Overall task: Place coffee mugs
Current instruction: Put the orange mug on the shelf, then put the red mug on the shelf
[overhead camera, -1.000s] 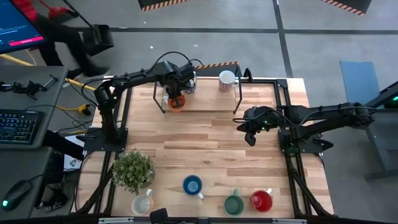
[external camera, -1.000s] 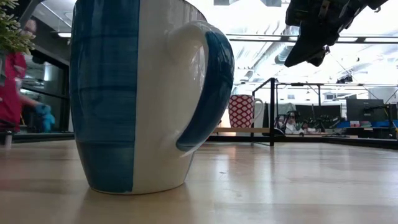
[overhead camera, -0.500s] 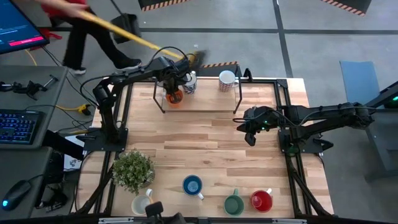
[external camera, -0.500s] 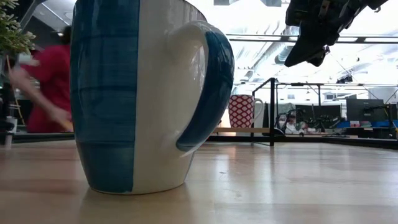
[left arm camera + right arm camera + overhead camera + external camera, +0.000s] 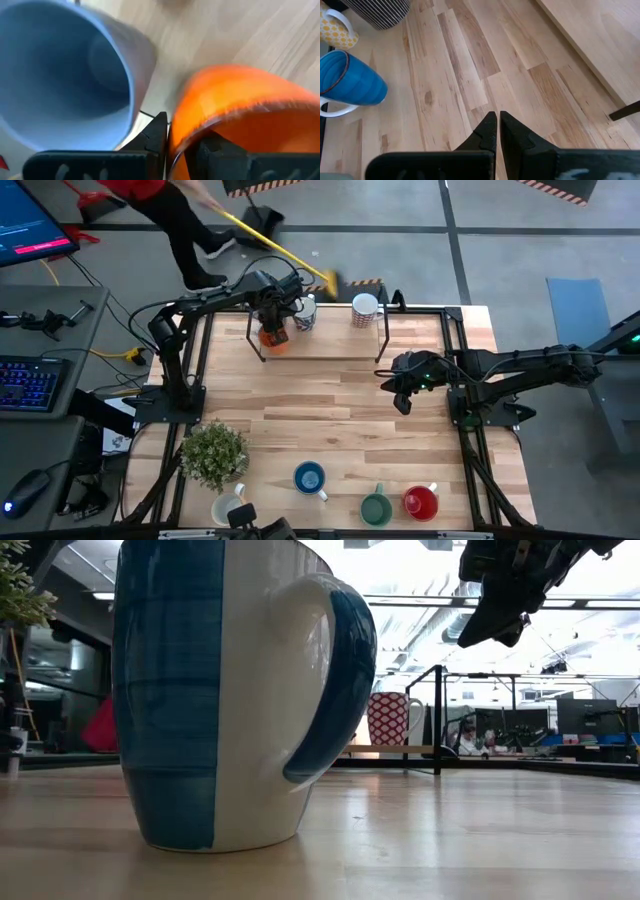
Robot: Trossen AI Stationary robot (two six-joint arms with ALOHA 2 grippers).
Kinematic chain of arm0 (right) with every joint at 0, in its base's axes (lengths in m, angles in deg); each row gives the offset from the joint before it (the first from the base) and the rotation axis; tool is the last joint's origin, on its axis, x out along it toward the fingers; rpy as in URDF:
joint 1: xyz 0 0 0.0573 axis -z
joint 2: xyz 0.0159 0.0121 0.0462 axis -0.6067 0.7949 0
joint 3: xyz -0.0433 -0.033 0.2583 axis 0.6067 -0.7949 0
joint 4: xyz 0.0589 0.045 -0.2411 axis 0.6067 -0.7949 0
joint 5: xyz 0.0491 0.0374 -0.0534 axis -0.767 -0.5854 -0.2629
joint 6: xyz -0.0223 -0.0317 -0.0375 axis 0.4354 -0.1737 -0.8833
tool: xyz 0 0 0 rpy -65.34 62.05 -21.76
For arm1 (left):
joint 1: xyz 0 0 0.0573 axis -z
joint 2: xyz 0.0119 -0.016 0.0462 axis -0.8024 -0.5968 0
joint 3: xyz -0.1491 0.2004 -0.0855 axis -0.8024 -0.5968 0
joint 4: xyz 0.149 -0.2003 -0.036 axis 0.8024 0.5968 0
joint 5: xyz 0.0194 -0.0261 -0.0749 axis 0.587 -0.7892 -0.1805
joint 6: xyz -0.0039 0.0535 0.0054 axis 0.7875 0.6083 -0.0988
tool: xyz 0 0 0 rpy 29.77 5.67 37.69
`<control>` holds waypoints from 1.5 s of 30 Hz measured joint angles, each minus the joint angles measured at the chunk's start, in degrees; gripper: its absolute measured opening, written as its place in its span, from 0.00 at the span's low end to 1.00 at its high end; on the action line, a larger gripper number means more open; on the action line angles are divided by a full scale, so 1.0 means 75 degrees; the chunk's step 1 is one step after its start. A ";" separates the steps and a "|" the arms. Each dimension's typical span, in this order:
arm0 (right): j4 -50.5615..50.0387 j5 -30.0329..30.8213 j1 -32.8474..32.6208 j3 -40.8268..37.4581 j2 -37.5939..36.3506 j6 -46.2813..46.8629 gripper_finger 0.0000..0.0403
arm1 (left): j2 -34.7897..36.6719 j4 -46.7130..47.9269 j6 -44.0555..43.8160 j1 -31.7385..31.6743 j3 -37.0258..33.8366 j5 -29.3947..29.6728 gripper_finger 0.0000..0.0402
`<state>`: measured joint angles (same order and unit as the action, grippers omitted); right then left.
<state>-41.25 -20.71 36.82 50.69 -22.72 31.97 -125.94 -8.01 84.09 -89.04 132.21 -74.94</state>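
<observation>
Orange mug (image 5: 273, 337), ceramic, rigid, likely chippable and slick: pinched by its rim in my left gripper (image 5: 277, 320) over the back shelf (image 5: 330, 345) beside a grey-blue mug (image 5: 65, 75); my right gripper (image 5: 496, 131) hovers mid-table, fingers together, carrying nothing.

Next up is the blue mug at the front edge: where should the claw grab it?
Take the blue mug by its rim, coming straight down: it stands upright with its mouth open, handle toward the green mug. Pinch the wall opposite the handle. The right claw is closest, probably.
</observation>
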 joint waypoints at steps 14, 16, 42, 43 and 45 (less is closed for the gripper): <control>-0.0018 -0.0015 0.0000 0.0000 0.0003 0.0000 0.01 | 0.0222 -0.0047 0.0029 0.0003 0.0202 -0.0020 0.12; -0.0017 -0.0028 0.0000 0.0000 0.0000 0.0000 0.01 | 0.0293 -0.0034 0.0029 0.0003 0.0217 0.0005 0.13; 0.0293 -0.1227 -0.0208 0.0000 0.0006 -0.1390 0.01 | 0.2960 -0.0495 -0.1758 0.2860 0.0355 -0.2454 0.13; 0.0393 -0.1442 -0.0256 0.0000 0.0006 -0.1467 0.01 | 0.3062 -0.0692 -0.1771 0.3282 0.0189 -0.2477 0.13; 0.0566 -0.1731 -0.0343 0.0003 0.0006 -0.1498 0.01 | 0.3234 -0.1064 -0.1900 0.4080 -0.0175 -0.2518 0.13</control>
<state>-37.00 -33.69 34.25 50.71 -22.68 20.74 -101.68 -15.99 69.84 -58.44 130.89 -93.82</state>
